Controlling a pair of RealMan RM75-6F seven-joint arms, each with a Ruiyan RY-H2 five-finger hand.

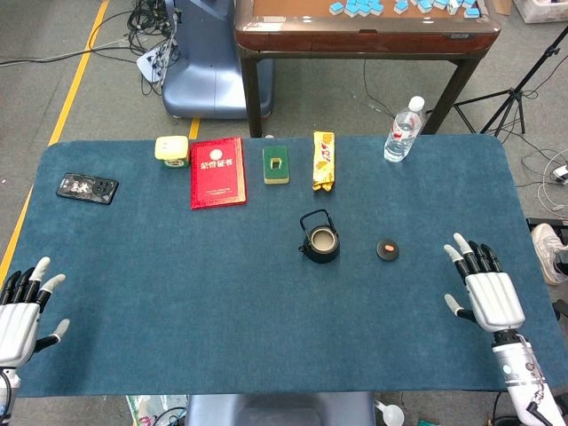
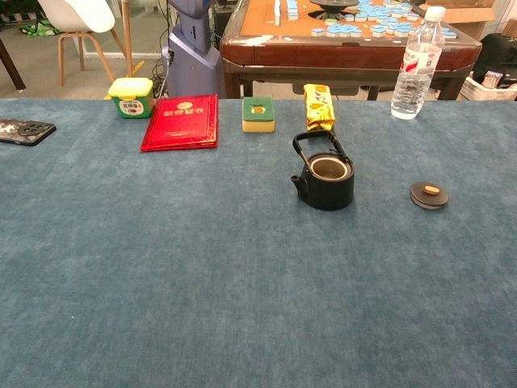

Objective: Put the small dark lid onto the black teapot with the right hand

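Note:
The black teapot (image 1: 319, 240) (image 2: 325, 179) stands uncovered near the middle of the blue table, its handle upright and its spout pointing left. The small dark lid (image 1: 387, 249) (image 2: 429, 195) lies flat on the cloth to the teapot's right, a small brown knob on top. My right hand (image 1: 480, 285) hovers open above the table, palm down, well to the right of the lid and slightly nearer. At the near left edge my left hand (image 1: 22, 304) hovers open too. Neither hand shows in the chest view.
Along the far side sit a phone (image 1: 87, 188), a yellow tub (image 1: 171, 148), a red booklet (image 1: 217, 171), a green box (image 1: 276, 164), a yellow packet (image 1: 324, 161) and a water bottle (image 1: 403, 130). A wooden table (image 1: 364, 31) stands beyond.

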